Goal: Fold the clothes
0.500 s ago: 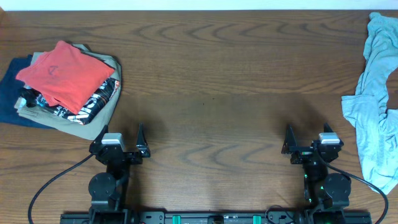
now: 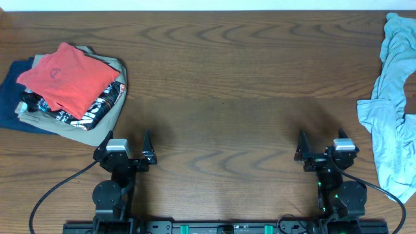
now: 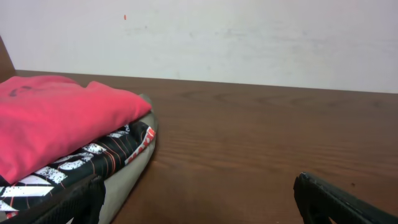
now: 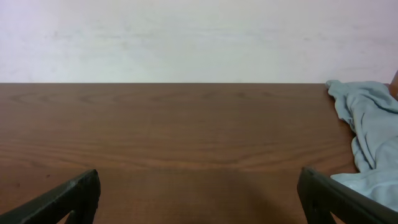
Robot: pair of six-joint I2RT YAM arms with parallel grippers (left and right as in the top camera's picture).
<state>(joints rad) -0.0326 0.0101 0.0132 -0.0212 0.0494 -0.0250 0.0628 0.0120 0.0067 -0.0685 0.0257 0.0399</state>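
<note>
- The pale blue-grey shirt (image 2: 392, 97) is lying in a crumpled, wrinkly heap at the far right edge of the table (image 2: 221, 71). It's plain, with no print, and the thin fabric is bunching into long twisted folds.
- From my right wrist camera the shirt (image 4: 371, 130) is showing up as a soft lump at the right side, sitting flat on the wood.
- The overhead frame is cutting off the shirt's right side, and the wrist view is clipping it at the right and bottom. I can't tell which part is a sleeve, the collar or the hem.
- My right gripper (image 2: 328, 153) is sitting near the front edge, left of the shirt and not touching it. Its jaws are spread wide with nothing between them.
- My left gripper (image 2: 123, 148) is doing the same on the other side: jaws wide apart and empty.
- Over at the far left a stack of folded clothes is sitting well apart from the shirt: a red garment (image 2: 65, 75) on top, a black garment with white print (image 2: 99, 107) under it, then something khaki (image 2: 101, 127) and something dark blue (image 2: 9, 97).
- The lower layers are mostly covered, so I can't say what they are.
</note>
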